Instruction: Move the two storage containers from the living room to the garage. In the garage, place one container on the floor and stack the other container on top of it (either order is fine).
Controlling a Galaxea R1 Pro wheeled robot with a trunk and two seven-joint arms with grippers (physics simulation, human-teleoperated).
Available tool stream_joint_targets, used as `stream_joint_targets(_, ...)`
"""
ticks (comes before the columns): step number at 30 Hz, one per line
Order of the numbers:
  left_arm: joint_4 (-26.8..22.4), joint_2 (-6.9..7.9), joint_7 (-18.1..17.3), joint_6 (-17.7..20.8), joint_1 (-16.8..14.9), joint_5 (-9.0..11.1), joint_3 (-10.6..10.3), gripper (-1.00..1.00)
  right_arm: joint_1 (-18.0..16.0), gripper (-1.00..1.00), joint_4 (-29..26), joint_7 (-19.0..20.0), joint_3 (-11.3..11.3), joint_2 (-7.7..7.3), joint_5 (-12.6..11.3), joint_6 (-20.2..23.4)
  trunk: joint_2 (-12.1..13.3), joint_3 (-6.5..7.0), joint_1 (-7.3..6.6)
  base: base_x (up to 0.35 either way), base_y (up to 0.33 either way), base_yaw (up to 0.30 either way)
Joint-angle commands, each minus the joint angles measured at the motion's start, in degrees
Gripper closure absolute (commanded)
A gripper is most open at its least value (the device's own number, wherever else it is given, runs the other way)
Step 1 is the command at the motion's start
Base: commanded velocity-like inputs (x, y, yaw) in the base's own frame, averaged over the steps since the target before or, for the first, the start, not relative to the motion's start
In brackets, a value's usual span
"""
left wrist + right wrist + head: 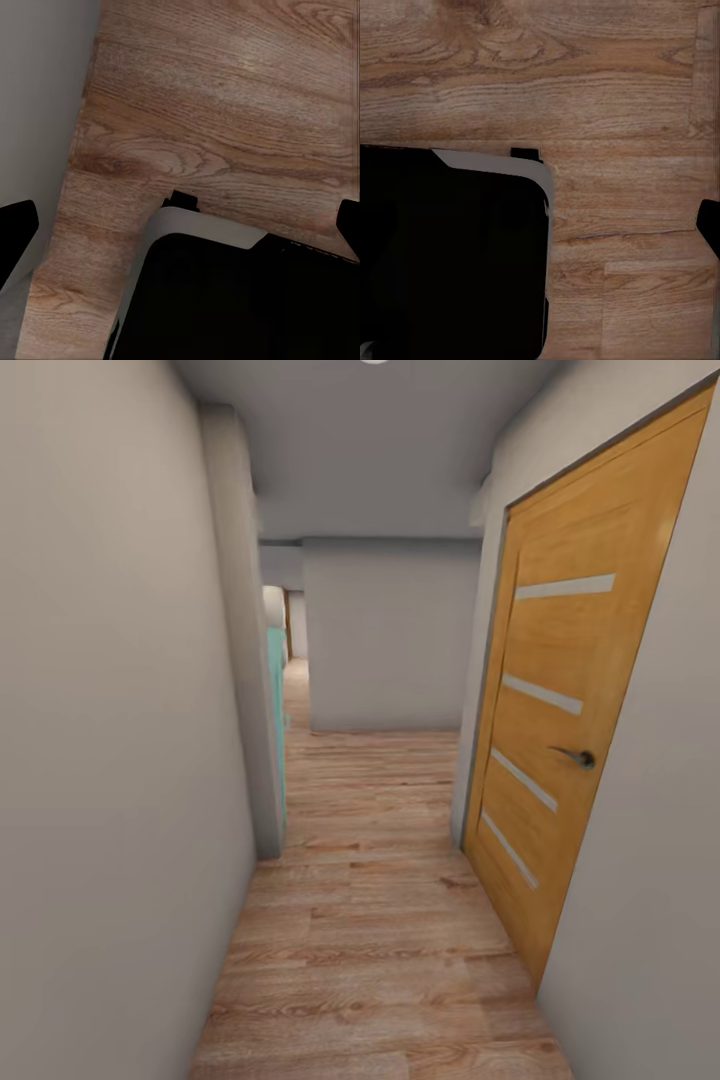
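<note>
A narrow hallway with a light wood-plank floor (380,960) runs straight ahead from the robot. Close on the left is a plain pale wall (110,760). Close on the right is an orange-brown wooden door (560,740), shut, with four pale slanted strips and a dark lever handle (578,757). Farther along on the left, a teal edge (277,700) shows past the wall corner; what it belongs to is hard to tell. The hallway ends at a grey wall (390,635), with a gap beside it leading deeper in.

Both wrist views look down at the planks and the robot's dark, grey-rimmed base (225,300). The left gripper (180,229) shows dark fingertips (15,232) set wide apart, holding nothing. For the right gripper, one dark fingertip (709,225) shows at the frame edge, so its state cannot be told.
</note>
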Motion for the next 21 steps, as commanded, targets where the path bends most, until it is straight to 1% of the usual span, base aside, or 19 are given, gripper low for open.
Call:
stream_joint_targets(1, 0.0, -0.01, 0.1, -0.1, 0.0, 0.2, 0.1, -1.00, -0.1, -1.00, 0.2, -0.3, -0.1, 0.00, 0.6, -0.3, -0.1, -0.05, 0.04, 0.248, -0.173, 0.000)
stream_joint_targets(10, 0.1, 0.08, 0.1, 0.3, 0.0, 0.2, 0.1, -1.00, -0.1, -1.00, 0.2, -0.3, -0.1, 0.05, 0.7, -0.3, -0.1, -0.05, 0.04, 0.281, -0.154, 0.000)
stream_joint_targets(14, 0.1, 0.08, 0.1, 0.5, 0.0, 0.2, 0.2, -1.00, -0.1, -1.00, 0.2, -0.2, 0.0, -0.03, 0.7, -0.3, -0.1, -0.05, 0.04, 0.317, -0.024, 0.000)
stream_joint_targets(17, 0.1, 0.15, 0.0, 2.7, 0.0, 0.2, 0.2, -1.00, -0.1, -1.00, 0.2, -0.3, 0.0, -0.03, 0.7, -0.3, -0.1, -0.05, 0.04, 0.322, -0.004, 0.000)
stream_joint_targets(21, 0.0, 0.10, 0.0, 3.7, 0.0, 0.2, 0.2, -1.00, -0.1, -1.00, 0.2, -0.3, 0.0, 0.00, 0.7, -0.3, -0.1, -0.05, 0.04, 0.322, -0.001, 0.000)
